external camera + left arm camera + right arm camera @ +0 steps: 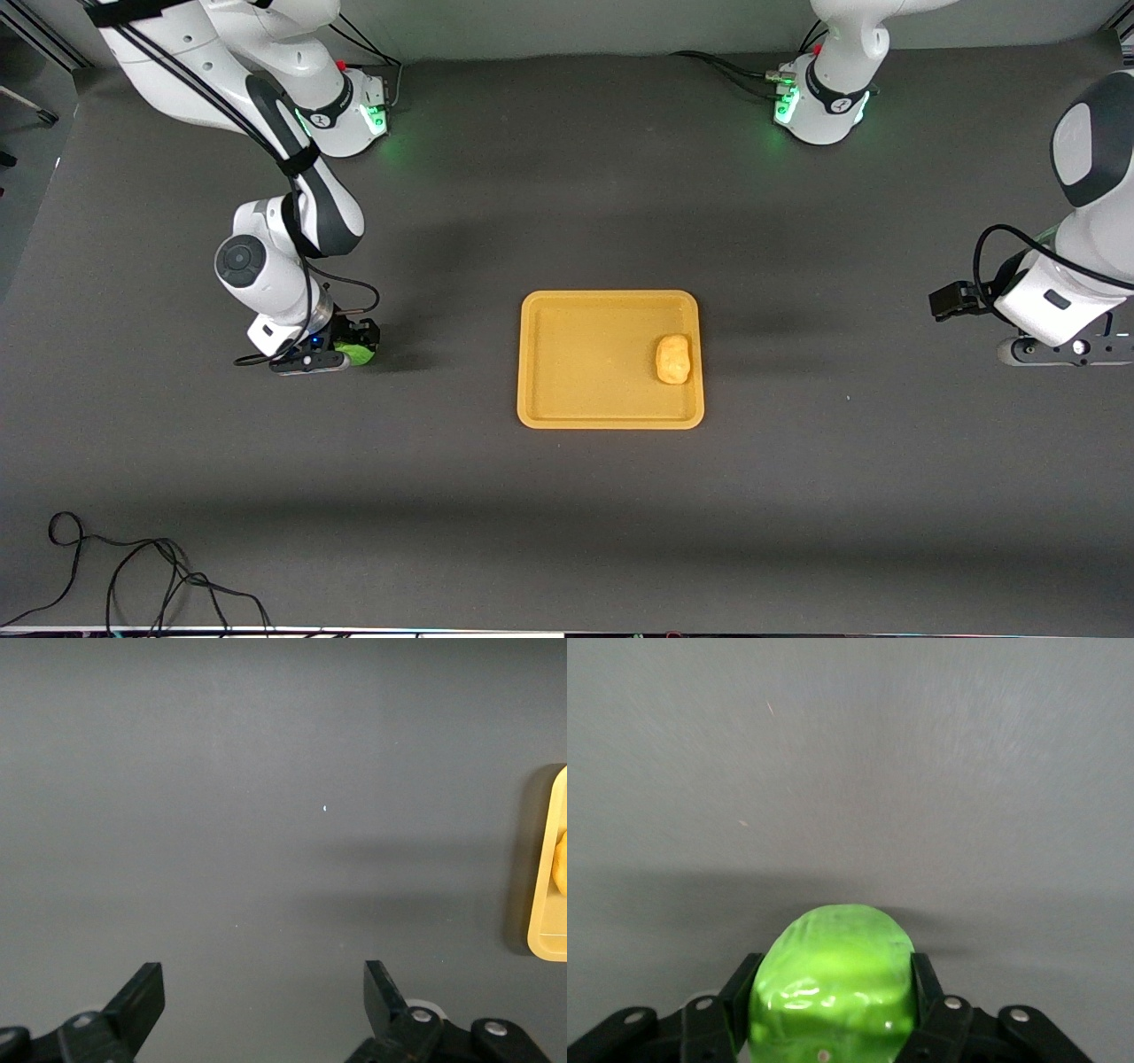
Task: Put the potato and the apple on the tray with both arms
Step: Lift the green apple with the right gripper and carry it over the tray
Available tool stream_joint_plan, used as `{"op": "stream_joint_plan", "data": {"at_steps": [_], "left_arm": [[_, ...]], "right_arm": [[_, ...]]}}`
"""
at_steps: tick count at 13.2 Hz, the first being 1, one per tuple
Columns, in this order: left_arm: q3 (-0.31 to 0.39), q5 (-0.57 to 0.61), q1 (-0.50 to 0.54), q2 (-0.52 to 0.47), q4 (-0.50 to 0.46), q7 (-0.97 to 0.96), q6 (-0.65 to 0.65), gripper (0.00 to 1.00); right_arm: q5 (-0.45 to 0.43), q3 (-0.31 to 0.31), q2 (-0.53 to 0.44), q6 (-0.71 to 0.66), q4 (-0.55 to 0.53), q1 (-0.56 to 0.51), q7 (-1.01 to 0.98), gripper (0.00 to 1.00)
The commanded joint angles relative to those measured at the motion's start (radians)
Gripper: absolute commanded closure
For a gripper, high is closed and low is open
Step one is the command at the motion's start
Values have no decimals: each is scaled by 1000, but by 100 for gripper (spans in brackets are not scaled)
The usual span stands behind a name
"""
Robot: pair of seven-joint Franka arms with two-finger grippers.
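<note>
The yellow-orange tray [585,363] lies at the table's middle. The potato [673,359] lies in it, by the rim toward the left arm's end. The green apple [359,355] is toward the right arm's end, a little above the table surface. My right gripper [358,346] is shut on it; in the right wrist view the apple [833,966] fills the gap of the gripper [833,992], a finger on each side. My left gripper [950,303] waits open and empty over bare table at the left arm's end. The left wrist view shows the open gripper [264,992], the tray's edge [549,904] and part of the potato [561,873].
A loose black cable [133,576] lies on the table at the corner nearest the front camera, at the right arm's end. The two arm bases [354,106] [819,102] stand along the table's edge farthest from the front camera.
</note>
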Motion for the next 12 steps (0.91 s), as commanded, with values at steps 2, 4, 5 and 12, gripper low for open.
{"op": "stream_joint_plan", "data": {"at_steps": [2, 4, 5, 12], "left_arm": [[-12, -16, 2, -32, -38, 24, 4, 0], [-10, -39, 11, -34, -46, 106, 3, 0], [-7, -65, 11, -34, -46, 106, 10, 0], [-4, -67, 13, 50, 95, 104, -89, 0]], "right_arm": [[18, -23, -167, -392, 181, 4, 1, 45], [18, -31, -172, -667, 394, 3, 6, 45], [15, -31, -166, -762, 480, 3, 6, 44], [7, -4, 24, -970, 927, 214, 378, 44]]}}
